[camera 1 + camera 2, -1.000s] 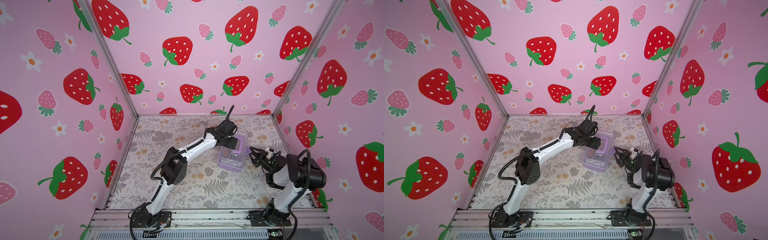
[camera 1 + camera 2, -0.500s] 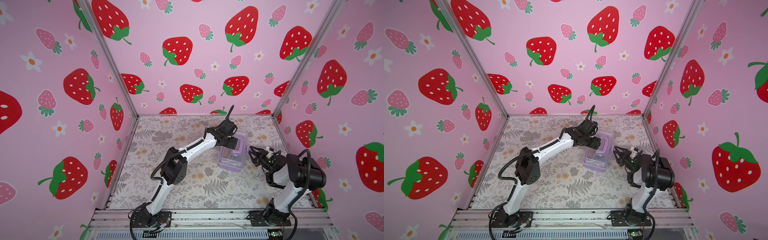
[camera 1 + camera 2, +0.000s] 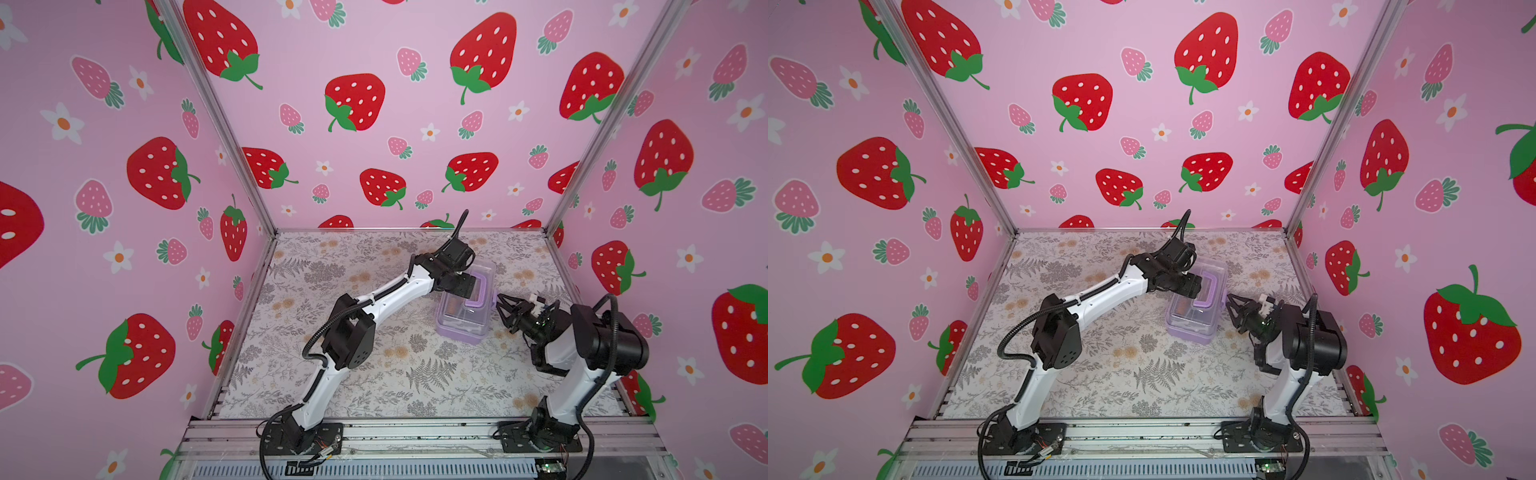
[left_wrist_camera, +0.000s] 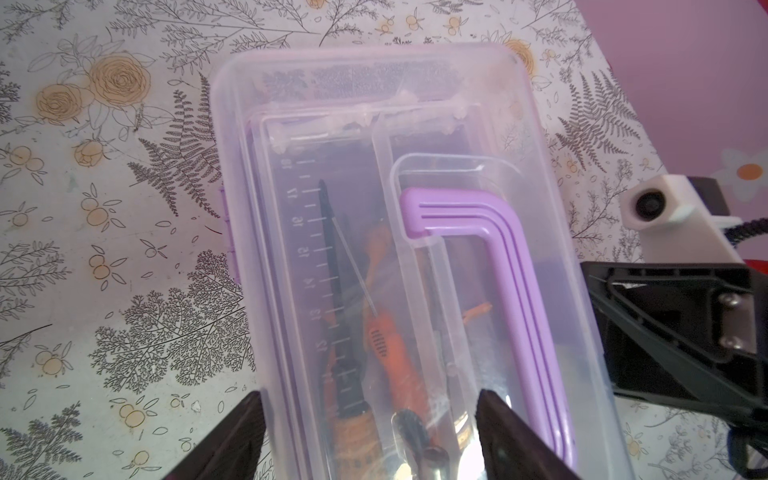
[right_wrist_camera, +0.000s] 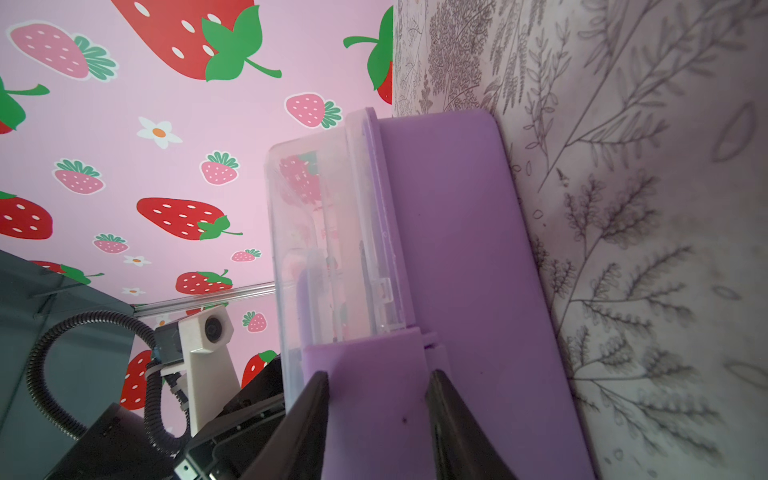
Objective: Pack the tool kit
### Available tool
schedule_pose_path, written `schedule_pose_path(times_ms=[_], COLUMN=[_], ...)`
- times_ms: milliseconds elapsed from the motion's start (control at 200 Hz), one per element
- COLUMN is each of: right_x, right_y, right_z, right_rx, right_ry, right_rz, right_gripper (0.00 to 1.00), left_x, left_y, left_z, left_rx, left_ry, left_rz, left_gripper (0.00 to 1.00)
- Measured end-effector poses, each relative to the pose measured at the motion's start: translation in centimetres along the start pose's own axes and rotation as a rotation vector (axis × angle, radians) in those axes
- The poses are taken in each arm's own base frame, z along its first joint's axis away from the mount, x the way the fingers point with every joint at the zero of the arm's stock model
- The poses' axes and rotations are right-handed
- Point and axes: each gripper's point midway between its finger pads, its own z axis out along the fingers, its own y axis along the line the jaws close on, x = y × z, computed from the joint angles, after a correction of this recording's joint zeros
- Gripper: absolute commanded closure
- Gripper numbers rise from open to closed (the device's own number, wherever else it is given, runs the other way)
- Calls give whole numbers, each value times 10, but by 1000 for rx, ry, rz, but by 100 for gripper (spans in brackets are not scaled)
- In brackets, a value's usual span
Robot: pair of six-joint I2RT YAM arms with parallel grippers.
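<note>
1. Both top views: the tool kit [image 3: 461, 322] [image 3: 1190, 328], a lilac box with a clear lid, stands on the floral desk [image 3: 374, 374], right of centre and toward the back. The left arm [image 3: 390, 293] reaches over its lid. The right fingers [image 3: 512, 301] point at its right-hand end, just beside it.
2. Left wrist view: the left fingers [image 4: 232, 440] are spread wide over the clear lid [image 4: 332, 104], one at its long edge and one beside the lilac handle [image 4: 498, 257]. Seen through the lid are an orange-handled screwdriver [image 4: 390, 349] and a dark pointed tool [image 4: 332, 270].
3. Right wrist view: the right fingers are part-spread, one on either side of the lilac latch [image 5: 365, 365] at the box's end. Whether they pinch it cannot be told from this close angle. The lid sits on the lilac base, and the base rests on the desk.
</note>
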Motion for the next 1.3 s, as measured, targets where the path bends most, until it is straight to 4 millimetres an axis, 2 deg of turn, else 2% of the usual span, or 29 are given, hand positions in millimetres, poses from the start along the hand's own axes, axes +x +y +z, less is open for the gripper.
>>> schedule_pose_path(times_ms=[180, 200, 270, 510, 770, 1116, 1301], right_x=[-2, -2, -2, 1, 5, 4, 4], right_y=[0, 0, 1, -2, -5, -18, -23], right_z=[6, 6, 8, 12, 13, 13, 13], right_rx=[-2, -3, -5, 2, 8, 31, 40], right_ry=[10, 11, 15, 28, 42, 37, 36], right_rz=[-15, -18, -25, -46, -70, -78, -71], right_gripper=[49, 45, 43, 42, 51, 49, 51], left_x=[0, 0, 0, 0, 0, 0, -1], left_y=[0, 0, 0, 0, 0, 0, 1], left_z=[0, 0, 0, 1, 1, 1, 3], left_rx=[-1, 0, 0, 1, 2, 6, 7], left_ry=[5, 5, 6, 11, 15, 17, 18], left_rz=[-2, -2, -3, -5, -8, -11, -22], left_gripper=[19, 19, 19, 19, 19, 19, 19])
